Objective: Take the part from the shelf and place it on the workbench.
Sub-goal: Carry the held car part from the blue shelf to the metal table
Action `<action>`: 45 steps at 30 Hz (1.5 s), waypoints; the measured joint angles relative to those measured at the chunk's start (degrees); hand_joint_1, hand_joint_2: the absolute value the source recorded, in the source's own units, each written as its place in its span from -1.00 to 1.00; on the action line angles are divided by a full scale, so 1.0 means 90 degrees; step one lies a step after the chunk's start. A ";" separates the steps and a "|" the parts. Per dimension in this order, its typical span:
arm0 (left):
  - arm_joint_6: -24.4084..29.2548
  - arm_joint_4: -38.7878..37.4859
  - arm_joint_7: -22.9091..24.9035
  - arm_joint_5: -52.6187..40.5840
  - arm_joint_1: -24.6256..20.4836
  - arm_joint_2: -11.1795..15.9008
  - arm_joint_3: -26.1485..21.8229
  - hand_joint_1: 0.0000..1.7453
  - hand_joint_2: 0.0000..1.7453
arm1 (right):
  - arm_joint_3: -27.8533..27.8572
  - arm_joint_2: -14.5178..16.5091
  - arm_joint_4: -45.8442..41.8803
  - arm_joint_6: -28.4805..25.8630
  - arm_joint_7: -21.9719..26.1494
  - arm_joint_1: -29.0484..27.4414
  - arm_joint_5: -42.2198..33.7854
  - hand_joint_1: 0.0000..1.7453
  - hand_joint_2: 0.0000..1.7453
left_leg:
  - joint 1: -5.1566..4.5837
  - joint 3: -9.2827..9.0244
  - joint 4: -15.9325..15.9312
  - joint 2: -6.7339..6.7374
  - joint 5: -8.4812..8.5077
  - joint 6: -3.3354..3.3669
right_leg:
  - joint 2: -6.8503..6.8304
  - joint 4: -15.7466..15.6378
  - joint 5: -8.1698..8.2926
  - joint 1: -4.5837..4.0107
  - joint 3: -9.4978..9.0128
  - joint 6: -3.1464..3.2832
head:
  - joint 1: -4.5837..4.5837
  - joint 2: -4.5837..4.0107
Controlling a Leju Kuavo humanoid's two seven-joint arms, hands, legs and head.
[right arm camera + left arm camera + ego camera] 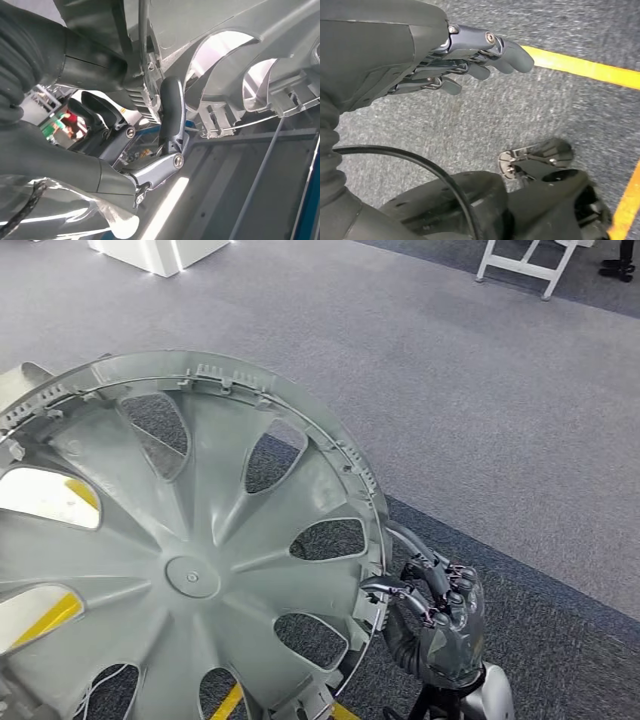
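The part is a large grey wheel cover (189, 540) with spokes and cut-outs. It takes up the left half of the head view, held up above the floor with its inner side toward me. My right hand (441, 625) grips its rim at the lower right edge. In the right wrist view the thumb (171, 115) and fingers hook around the ribbed rim of the cover (226, 30). My left hand (471, 55) hangs over the carpet with its fingers stretched out and holds nothing.
Grey carpet floor (468, 390) spreads ahead, with a darker band nearer me. Yellow floor lines (584, 67) run beneath the left hand. A white unit (155, 252) stands far left and a white frame (528, 262) far right.
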State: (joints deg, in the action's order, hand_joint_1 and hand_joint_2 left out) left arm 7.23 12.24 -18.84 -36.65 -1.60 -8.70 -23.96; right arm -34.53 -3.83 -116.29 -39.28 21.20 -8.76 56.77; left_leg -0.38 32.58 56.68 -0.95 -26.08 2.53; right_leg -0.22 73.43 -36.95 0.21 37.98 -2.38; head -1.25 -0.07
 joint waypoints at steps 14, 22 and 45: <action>0.0001 0.0000 -0.0042 -0.0056 0.0012 0.0012 0.0000 -1.00 1.00 | 0.0002 0.0000 0.0001 0.0000 -0.0002 -0.0003 -0.0017 1.00 1.00 | 0.0028 0.0891 0.1720 0.0019 -0.0764 -0.0371 | -0.0118 -0.1935 0.0773 0.0021 -0.1057 0.0318 | 0.0056 0.0000; 0.0029 0.0000 -0.0044 -0.0080 0.0015 0.0019 0.0000 -1.00 1.00 | 0.0002 0.0000 0.0001 0.0000 -0.0002 0.0010 -0.0010 1.00 1.00 | -0.0081 -0.0128 0.0120 0.0404 -0.0148 -0.0150 | -0.0536 -0.1909 0.0773 -0.0050 -0.1028 0.0220 | 0.0052 0.0000; 0.0144 0.0000 -0.0044 -0.0205 -0.0002 -0.0005 -0.0002 -1.00 1.00 | 0.0000 0.0000 0.0015 0.0000 -0.0110 0.0027 0.0103 1.00 1.00 | 0.0048 0.0860 0.1850 0.0025 -0.0895 -0.0359 | -0.0091 -0.1815 0.0890 0.0093 -0.0797 0.0257 | 0.0058 0.0000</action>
State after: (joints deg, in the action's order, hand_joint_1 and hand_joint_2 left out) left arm 8.53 12.24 -19.23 -38.50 -1.62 -8.74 -23.98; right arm -34.53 -3.82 -116.15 -39.28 20.21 -8.51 57.70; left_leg 0.06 40.31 73.33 -0.72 -34.14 -0.70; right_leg -1.04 57.10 -28.94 1.05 30.81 -0.07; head -0.73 -0.07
